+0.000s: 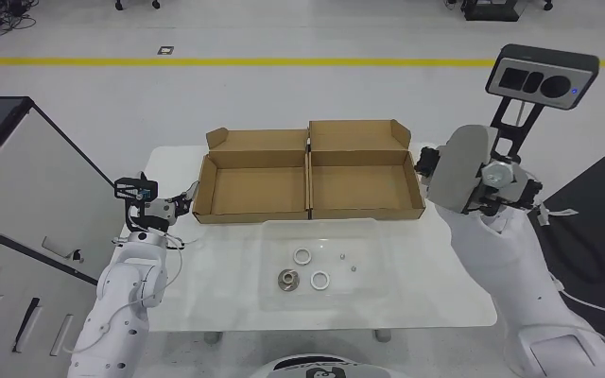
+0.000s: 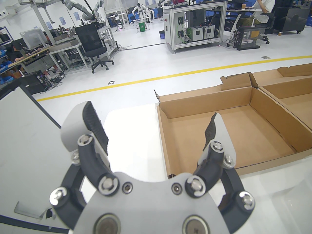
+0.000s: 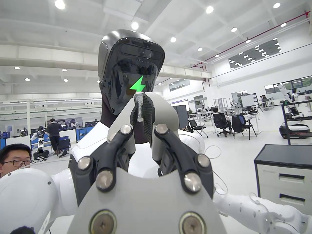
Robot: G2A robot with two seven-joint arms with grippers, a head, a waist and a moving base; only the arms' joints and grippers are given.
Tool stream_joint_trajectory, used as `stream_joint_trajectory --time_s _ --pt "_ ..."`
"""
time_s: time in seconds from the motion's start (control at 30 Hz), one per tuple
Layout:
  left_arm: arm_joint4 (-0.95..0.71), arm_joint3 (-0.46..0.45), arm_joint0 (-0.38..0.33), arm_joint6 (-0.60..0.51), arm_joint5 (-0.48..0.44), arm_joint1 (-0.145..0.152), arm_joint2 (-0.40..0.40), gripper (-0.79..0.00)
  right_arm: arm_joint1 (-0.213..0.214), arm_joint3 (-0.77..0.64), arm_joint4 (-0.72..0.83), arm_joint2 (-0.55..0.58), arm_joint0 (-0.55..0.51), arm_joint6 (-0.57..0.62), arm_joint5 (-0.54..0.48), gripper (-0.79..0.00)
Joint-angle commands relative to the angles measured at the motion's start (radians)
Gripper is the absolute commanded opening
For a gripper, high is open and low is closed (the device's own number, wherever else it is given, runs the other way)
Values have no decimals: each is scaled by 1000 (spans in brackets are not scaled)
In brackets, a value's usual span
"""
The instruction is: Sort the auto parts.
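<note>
Right gripper [image 3: 139, 113] pinches threaded silver bolt [image 3: 139, 107]; left gripper [image 2: 152, 119] gapes. I'd release low inside right brown cardboard box [image 1: 364, 189].

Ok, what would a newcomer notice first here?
The raised right claw is shut on a threaded silver metal bolt. Two open brown cardboard boxes sit side by side on the far side of the white table, with white rings and a grey round metal part nearer the robot.
</note>
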Motion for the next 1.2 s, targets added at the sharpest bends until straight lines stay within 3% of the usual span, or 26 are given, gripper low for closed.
stream_joint_trajectory --time_s 0.0,0.67,0.87,1.17 --pt "0 0 0 0 0 0 0 0 0 0 0 0 0 0 0 -785" --pt "0 0 0 0 0 0 0 0 0 -4 -22 11 -5 -18 17 -785" --pt "0 0 0 0 0 0 0 0 22 16 -203 158 -57 -20 172 -785" --pt "0 0 0 0 0 0 0 0 67 32 -521 394 -72 103 452 -785"
